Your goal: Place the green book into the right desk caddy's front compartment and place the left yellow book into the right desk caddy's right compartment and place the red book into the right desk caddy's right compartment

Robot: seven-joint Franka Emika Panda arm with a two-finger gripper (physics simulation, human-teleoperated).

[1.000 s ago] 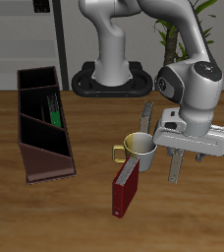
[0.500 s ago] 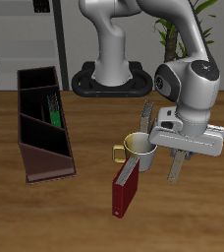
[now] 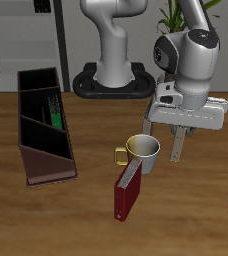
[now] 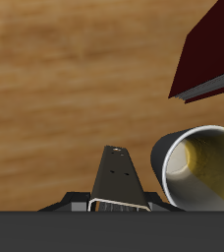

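The thin olive-grey left yellow book (image 3: pixel 175 146) is being held upright and clear of the wooden table (image 3: pixel 216 215) by the two-finger gripper (image 3: pixel 177 138), whose fingers are closed against the book's faces at its upper end. The lower end of the book is hanging just beside the rim of the yellow-handled metal mug (image 3: pixel 141 152); whether the two are touching cannot be told. In the wrist view the book (image 4: pixel 118 177) is seen edge-on, with the mug's open mouth (image 4: pixel 196 165) close beside it.

The small dark-red hardcover red book (image 3: pixel 127 191) is standing upright just in front of the mug, nearer the table's front edge. The long dark maroon-brown right desk caddy (image 3: pixel 44 129) is lying well apart from the gripper, across an unoccupied stretch of table. The bright-green green book (image 3: pixel 56 110) is standing inside one of the caddy's compartments.

The arm is being bent over from the base at the back, with the wrist pointing straight down above the mug area.
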